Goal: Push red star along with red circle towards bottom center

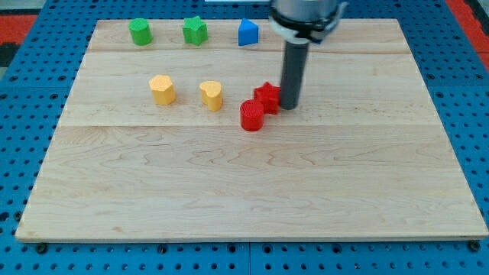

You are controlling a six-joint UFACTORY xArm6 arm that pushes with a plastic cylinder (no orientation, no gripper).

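The lower centre of the board (252,206) lay bare; the red circle (251,115) sat just above mid-frame, touching the red star (267,98) up-right of it; my tip (289,107), a plain rod gripping nothing, pressed the star's right side; most of the push remained, I judged.

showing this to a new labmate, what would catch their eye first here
The dark rod dropping in from the view's top, my tip right against the red star on its right side. The red circle touches the star at its lower left, just above the board's centre. Two yellow blocks sit further left.
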